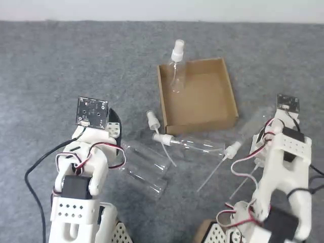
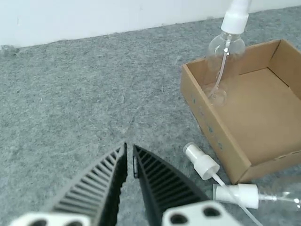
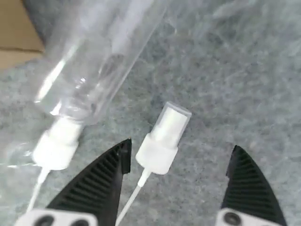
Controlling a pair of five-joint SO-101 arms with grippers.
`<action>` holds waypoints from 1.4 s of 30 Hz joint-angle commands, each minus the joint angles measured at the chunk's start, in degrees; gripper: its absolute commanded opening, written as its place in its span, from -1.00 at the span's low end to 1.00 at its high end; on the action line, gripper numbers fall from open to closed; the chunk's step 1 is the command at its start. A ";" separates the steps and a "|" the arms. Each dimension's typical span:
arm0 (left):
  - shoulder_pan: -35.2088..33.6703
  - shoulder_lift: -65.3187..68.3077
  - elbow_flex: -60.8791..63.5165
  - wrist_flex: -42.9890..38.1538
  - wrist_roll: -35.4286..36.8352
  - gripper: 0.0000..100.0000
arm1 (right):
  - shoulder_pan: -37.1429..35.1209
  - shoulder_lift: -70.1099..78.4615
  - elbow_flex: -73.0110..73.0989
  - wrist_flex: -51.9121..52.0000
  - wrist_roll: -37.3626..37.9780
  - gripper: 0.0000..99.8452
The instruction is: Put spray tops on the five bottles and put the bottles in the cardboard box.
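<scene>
Grey felt covers the bench point(image 1: 61, 55) edge to edge. Right tool point(image 3: 180, 148): fingers apart, straddling a loose spray top point(image 3: 162, 139) that lies on the felt, dip tube running back toward the wrist. Left tool point(image 2: 129, 162): fingers together, holding nothing, over bare felt. I note a second spray top point(image 3: 59, 143) just outside one right finger, close by the end of a clear bottle point(image 3: 103, 61).

Hazard: closing off-centre may pivot the top on its tube, or that finger may nudge the neighbour and set the round bottle rolling.

I have open felt beyond the other finger. The cardboard box point(image 1: 202, 125) sits near, between both arms, with one capped bottle point(image 1: 176, 71) standing in its far corner; its walls limit low sweeps.
</scene>
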 commanded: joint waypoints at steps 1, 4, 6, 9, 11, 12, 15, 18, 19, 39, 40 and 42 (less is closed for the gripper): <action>-0.18 -1.23 -0.57 0.44 0.00 -0.98 | 2.07 3.91 -4.84 -1.89 -0.62 -0.45; -0.18 -1.23 -0.57 0.44 0.00 -0.98 | 2.24 5.76 -5.10 -2.95 -0.35 -0.55; -0.97 -1.23 -0.57 0.44 0.00 -0.98 | 2.51 6.11 -5.10 -4.35 -0.44 -0.67; -3.34 -1.23 -0.48 0.26 0.00 -0.98 | 3.38 5.93 -5.10 -6.20 -0.62 -0.79; -4.84 -1.23 -0.48 0.18 0.00 -0.98 | 3.38 5.93 -5.27 -6.64 -0.26 -0.87; -5.45 -1.23 -0.48 0.18 0.00 -0.98 | 3.30 5.93 -5.36 -6.64 -0.18 -0.92; -6.42 -1.23 -0.48 0.18 0.00 -0.98 | 3.38 5.85 -5.45 -6.46 1.58 -0.98; -7.38 -1.23 -0.48 0.18 0.00 -0.98 | 3.47 5.85 -7.12 -5.05 4.84 -0.99; -7.82 -1.23 -0.48 0.18 0.00 -0.98 | 3.47 5.67 -8.79 -3.65 5.45 -0.99; -21.98 -0.70 -0.40 -5.63 0.00 -0.98 | -48.75 -7.34 -53.80 32.04 -3.87 -0.98; -22.33 -0.70 -0.48 -5.63 0.00 -0.98 | -51.56 -5.85 -53.80 30.29 -4.57 -0.98; -23.03 -0.70 -0.57 -5.63 0.00 -0.98 | -55.87 -1.63 -54.07 25.71 -5.89 -0.98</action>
